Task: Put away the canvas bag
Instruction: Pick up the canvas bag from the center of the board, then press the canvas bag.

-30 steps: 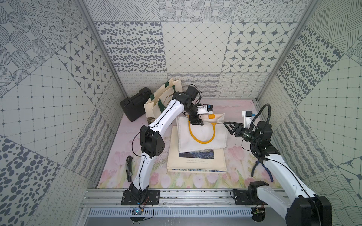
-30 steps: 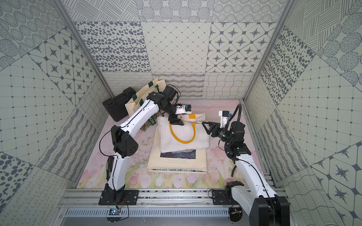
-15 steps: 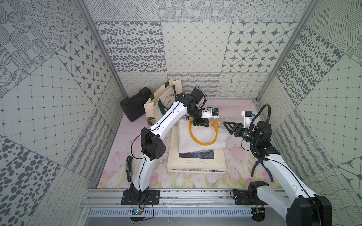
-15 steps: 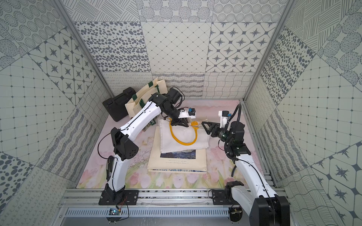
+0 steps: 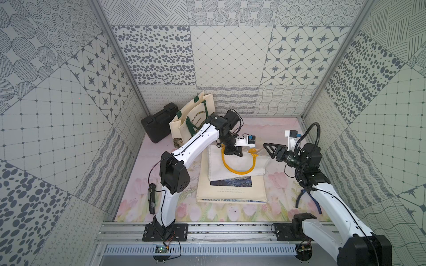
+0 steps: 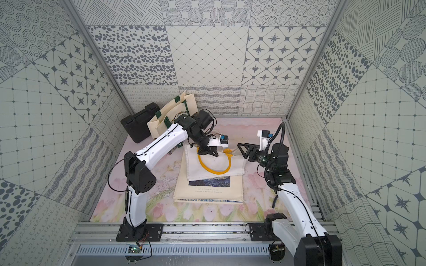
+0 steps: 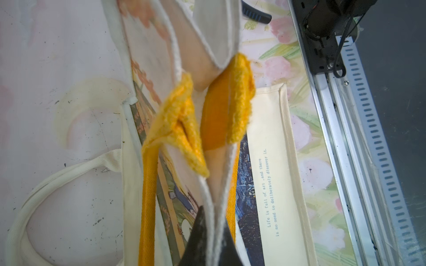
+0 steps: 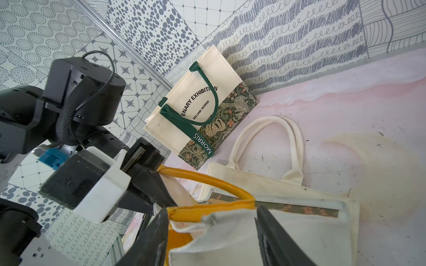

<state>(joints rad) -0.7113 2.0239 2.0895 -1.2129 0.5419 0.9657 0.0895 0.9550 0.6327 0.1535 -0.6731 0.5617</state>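
The canvas bag (image 5: 237, 164) (image 6: 215, 162), cream with yellow handles (image 5: 237, 171), lies on top of a stack of flat bags in the middle of the floor. My left gripper (image 5: 232, 152) (image 6: 207, 152) (image 7: 213, 239) is shut on the bag's white rim, between the two yellow handle ends (image 7: 179, 129). To the right of the bag, my right gripper (image 5: 268, 149) (image 6: 242, 148) (image 8: 211, 232) stands open. It points at the bag's raised corner (image 8: 221, 232), which shows between its fingers (image 8: 159, 232) without being pinched.
A standing tote with green handles (image 5: 192, 115) (image 8: 196, 108) leans at the back left, beside a black case (image 5: 159, 125). Under the canvas bag lies a flat bag with a blue picture (image 5: 230, 191) and one with white handles (image 8: 297, 142). A black tool (image 5: 151, 200) lies left, blue-handled pliers (image 5: 315, 205) right.
My left gripper has moved level to the bag's rim and shut on it, and the rim now stands up a little. The right arm has barely moved.
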